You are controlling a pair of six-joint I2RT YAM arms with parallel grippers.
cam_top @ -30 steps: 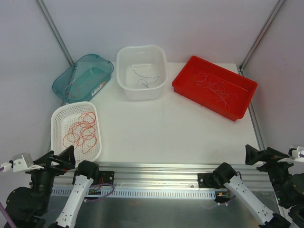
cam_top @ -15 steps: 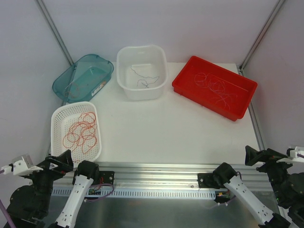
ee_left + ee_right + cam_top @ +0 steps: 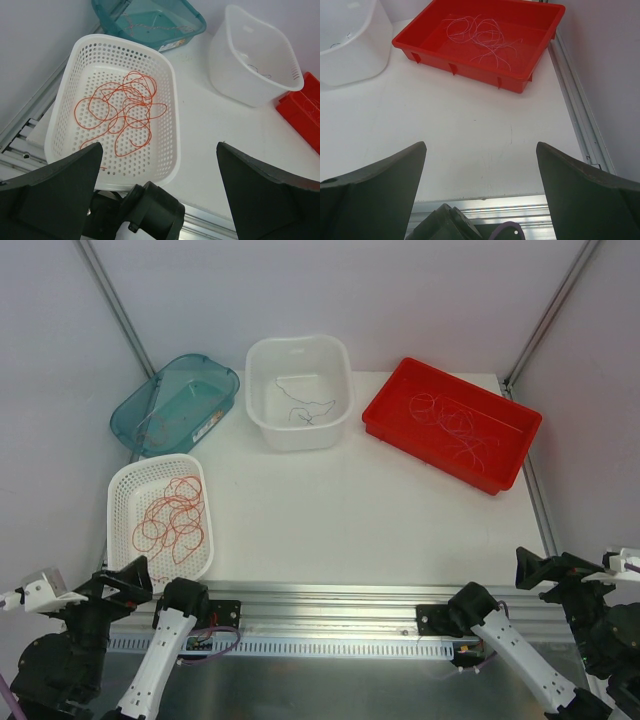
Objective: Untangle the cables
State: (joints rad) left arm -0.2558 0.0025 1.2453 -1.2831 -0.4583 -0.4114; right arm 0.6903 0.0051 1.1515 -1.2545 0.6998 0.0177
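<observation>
Left end effector (image 3: 159, 148) sat wide open, both fingers splayed to the bottom corners of its wrist view, nothing held. It was parked at the lower left of the overhead frame, just short of the bench (image 3: 330, 520) edge. Directly above it in the wrist view was the white basket (image 3: 169, 102), and in that basket the red-orange cables (image 3: 122, 117) lay as one loose knot of curls, stretched along the basket's length from lower left to upper right. That was the left arm's reach, clearly; judging by position, a drop forward and slightly left would meet the tangle.

Right end effector (image 3: 480, 146) was just as wide open and empty, low at the bottom right of the overhead frame. The pale cables (image 3: 481, 34) lay in the red tray (image 3: 470, 62) at the top of its view — well apart, with bare bench between.

Further out, a dark cable (image 3: 300, 405) sat in the white tub (image 3: 262, 415) at top centre, with the teal bin (image 3: 135, 425) to its left — neither arm near either.
</observation>
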